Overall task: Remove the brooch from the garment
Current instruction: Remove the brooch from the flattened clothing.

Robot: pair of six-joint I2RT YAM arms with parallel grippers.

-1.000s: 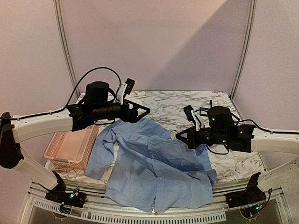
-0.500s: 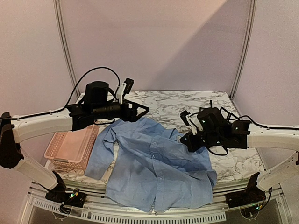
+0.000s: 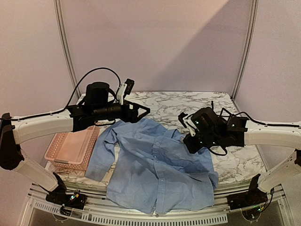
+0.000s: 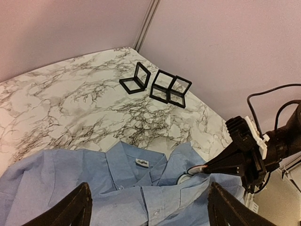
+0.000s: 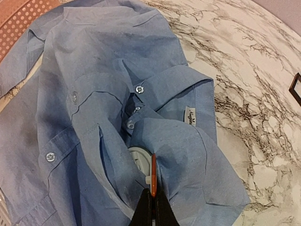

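Observation:
The light blue shirt lies wrinkled on the marble table, collar toward the back. The brooch is a round badge seen edge-on, with an orange face and a pale grey back, pinned in a fold just right of the collar. My right gripper is shut on the brooch's rim and pinches it upright, fabric bunched round it. In the left wrist view the brooch shows at the tip of the right gripper. My left gripper is open and empty, hovering above the shirt near the collar.
A pink plastic basket stands at the left, next to the shirt's sleeve. Three small black open frames stand on the marble behind the collar. The shirt's hem hangs over the near table edge.
My right gripper has shifted a little right and turned at the wrist while staying at the collar fold with the brooch. The left arm has not moved.

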